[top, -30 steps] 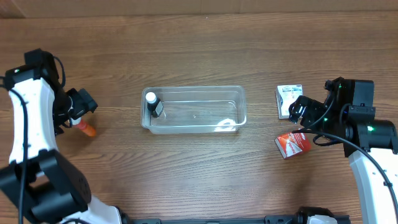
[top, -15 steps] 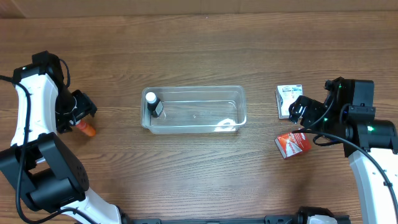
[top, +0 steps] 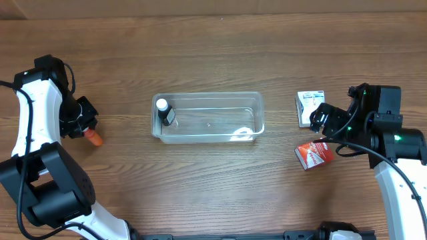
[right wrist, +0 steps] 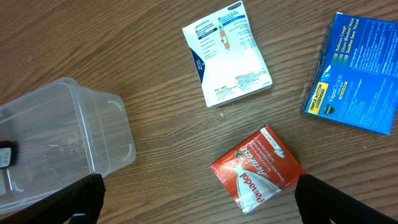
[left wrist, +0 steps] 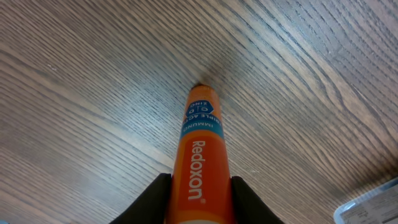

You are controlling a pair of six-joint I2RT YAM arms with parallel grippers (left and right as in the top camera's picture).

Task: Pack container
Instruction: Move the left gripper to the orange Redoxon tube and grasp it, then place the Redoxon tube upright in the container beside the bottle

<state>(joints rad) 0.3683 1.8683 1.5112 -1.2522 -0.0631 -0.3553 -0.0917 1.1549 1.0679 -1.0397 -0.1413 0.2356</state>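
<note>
The clear container [top: 260, 115] stands mid-table with a small dark bottle with a white cap [top: 164, 112] standing at its left end. An orange Redoxon tube [top: 95, 138] stands upright on the wood at the far left. My left gripper [top: 83, 127] is shut on it: in the left wrist view both black fingers press against the sides of the tube [left wrist: 200, 143]. My right gripper [top: 321, 122] hangs open over the table to the right of the container [right wrist: 109, 134], with nothing between its fingers and a red Panadol box [right wrist: 258, 168] below it.
A white box [top: 309, 107] lies right of the container, and the red Panadol box [top: 313, 155] lies in front of it. A blue Vicks box [right wrist: 354, 74] sits further right, hidden under the right arm in the overhead view.
My left gripper has come down around the orange tube and closed from wide open onto its sides. The right arm and the boxes have not moved.
</note>
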